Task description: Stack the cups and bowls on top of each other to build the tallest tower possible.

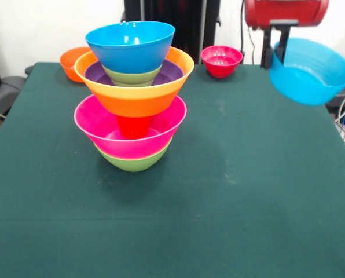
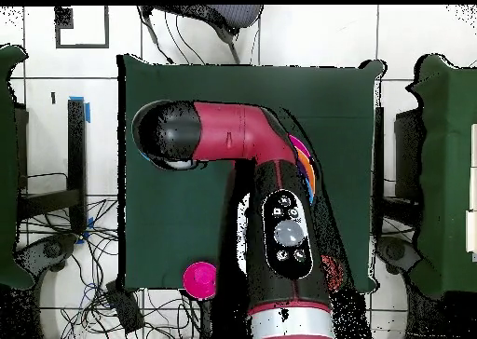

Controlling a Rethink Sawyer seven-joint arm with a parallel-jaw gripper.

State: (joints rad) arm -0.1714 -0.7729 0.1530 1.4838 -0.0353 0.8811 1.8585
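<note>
Front view, tower: we see the tower (image 1: 133, 98) standing left of centre on the green table (image 1: 230, 208): green bowl lowest, pink bowl (image 1: 106, 128) in it, the red cup (image 1: 133, 125) inside that, then wide orange, purple, green, and a blue bowl (image 1: 129, 46) on top.
Front view, pincer: the pincer (image 1: 279, 43) hangs at upper right, gripping the rim of a large blue bowl (image 1: 311, 72) held tilted in the air, well apart from the tower.
Front view, spare bowls: we spot a small red-pink bowl (image 1: 221, 61) and an orange bowl (image 1: 74, 62) at the far edge.
Overhead view, arm: the red and black arm (image 2: 270, 196) covers part of the table; pink and orange rims peek out just beside it.
Overhead view, small bowl: the pink one (image 2: 199, 278) sits by the lower table edge.
</note>
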